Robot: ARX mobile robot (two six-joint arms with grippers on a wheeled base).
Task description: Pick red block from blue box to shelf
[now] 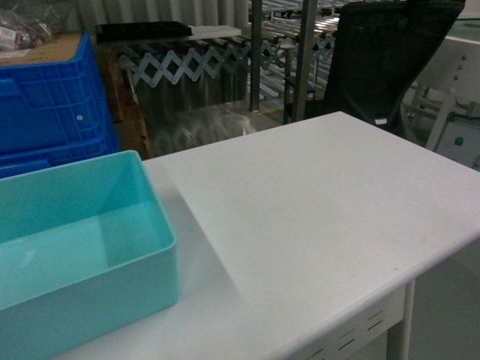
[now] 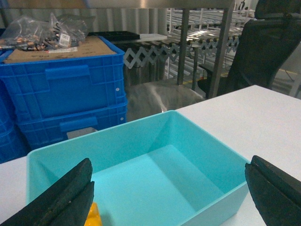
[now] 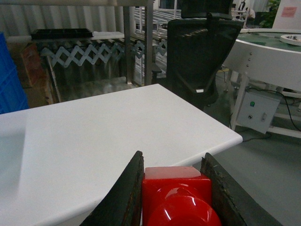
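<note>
The right claw [image 3: 176, 197] is clamped on the red block [image 3: 177, 195] past the worktop [image 3: 94, 127] edge — the left claw [image 2: 169, 193], fingers apart, hangs over the turquoise box [image 2: 141, 179] at the worktop's left end.

Glossy plastic red block [image 3: 176, 195]; smooth plastic turquoise box [image 1: 90, 292]; matt table [image 1: 322, 217].

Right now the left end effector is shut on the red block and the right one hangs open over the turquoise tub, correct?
No, the sides are swapped. The right wrist view shows the right end effector shut on the red block, beyond the white table's edge. The left wrist view shows the left end effector open over the turquoise tub.
</note>
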